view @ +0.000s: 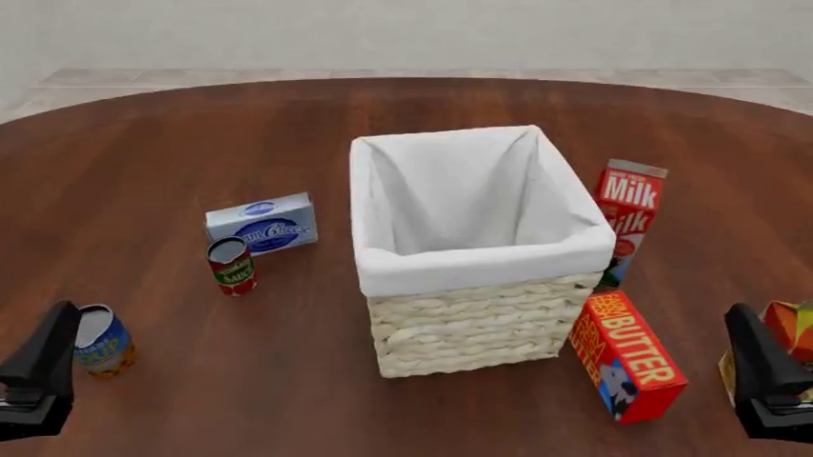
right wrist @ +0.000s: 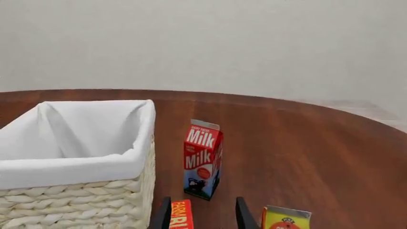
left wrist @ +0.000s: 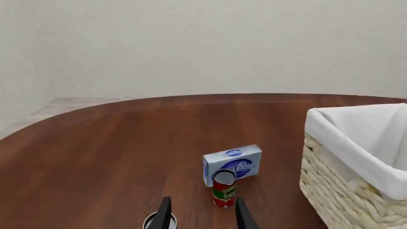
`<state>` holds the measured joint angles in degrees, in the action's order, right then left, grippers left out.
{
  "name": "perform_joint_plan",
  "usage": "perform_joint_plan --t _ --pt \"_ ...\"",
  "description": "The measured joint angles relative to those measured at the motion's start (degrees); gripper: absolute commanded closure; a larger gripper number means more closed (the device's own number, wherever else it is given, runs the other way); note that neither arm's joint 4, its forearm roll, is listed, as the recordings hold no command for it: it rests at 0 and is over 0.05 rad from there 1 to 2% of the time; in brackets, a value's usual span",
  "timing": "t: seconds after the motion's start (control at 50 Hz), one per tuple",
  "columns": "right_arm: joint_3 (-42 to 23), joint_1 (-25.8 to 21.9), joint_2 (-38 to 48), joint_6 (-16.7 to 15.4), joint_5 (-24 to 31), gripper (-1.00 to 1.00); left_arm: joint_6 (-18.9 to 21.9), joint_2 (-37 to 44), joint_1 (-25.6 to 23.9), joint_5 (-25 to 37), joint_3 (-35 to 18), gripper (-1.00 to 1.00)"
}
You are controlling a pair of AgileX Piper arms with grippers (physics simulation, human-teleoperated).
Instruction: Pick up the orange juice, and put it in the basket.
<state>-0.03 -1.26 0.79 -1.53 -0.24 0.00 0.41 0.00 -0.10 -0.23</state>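
Wooden table (view: pixel 190 124), basket (view: pixel 483 319), 2 cans, 4 cartons

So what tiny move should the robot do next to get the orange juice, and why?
Probably swing the right pincer a bit to its right, over the orange juice. The carton stands by that arm at the table's right edge, untouched, and the open pincer points between it and the butter box.

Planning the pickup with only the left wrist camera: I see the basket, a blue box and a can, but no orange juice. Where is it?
Observer: The orange juice is on the table's right side in the front view, right of the basket, beside the right claw.
Operator: Anything between it and the basket?
Observer: Yes, a butter box.
Operator: Is that claw open?
Observer: Yes, fingers apart, holding nothing.
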Motion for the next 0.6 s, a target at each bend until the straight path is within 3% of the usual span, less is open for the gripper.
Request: perform_joint_plan --t 0.26,0.6 --pt "-4.9 0.6 1.4 -0.3 2.7 -1.00 0.0 0.0 0.0 0.0 0.0 -1.00" --pt "-23.0 -0.5 11.4 -0.6 12.2 -1.00 0.0 0.0 0.0 0.0 0.0 -1.00"
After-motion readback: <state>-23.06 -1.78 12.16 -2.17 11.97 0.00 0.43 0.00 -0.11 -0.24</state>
